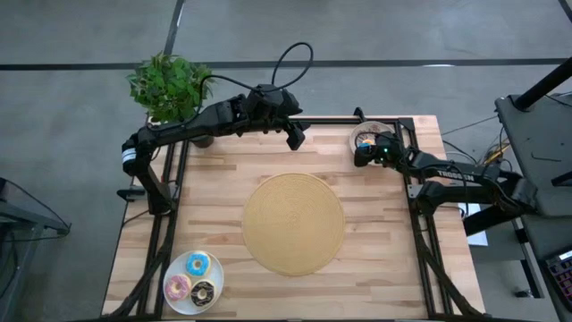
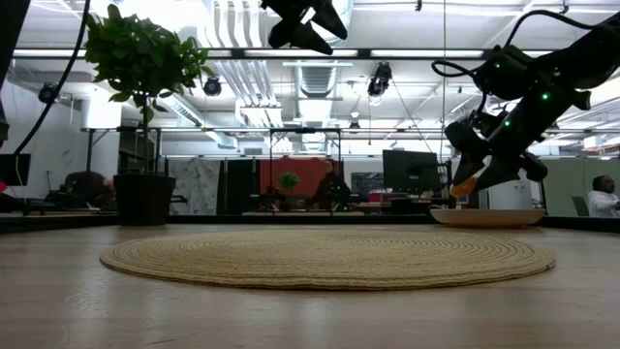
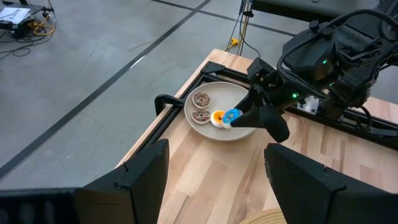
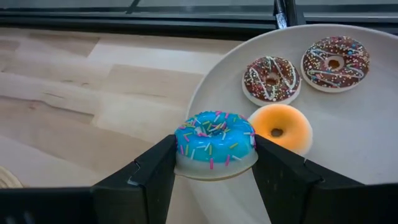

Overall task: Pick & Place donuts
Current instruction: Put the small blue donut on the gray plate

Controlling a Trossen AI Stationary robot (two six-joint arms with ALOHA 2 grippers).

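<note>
Pick step: blue donut [image 4: 215, 144] is clamped by right gripper [image 4: 214, 168] over far plate [image 4: 367, 143]; left gripper [image 3: 214, 180] is held open, idle; carry to a drop spot is needed next.

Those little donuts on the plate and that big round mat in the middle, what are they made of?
The donuts look like moulded plastic or rubber toys: smooth, faintly glossy icing with painted sprinkles. The plate seems matte plastic or ceramic, hard to tell. The mat looks like woven straw or jute: tan, coiled rings.
</note>
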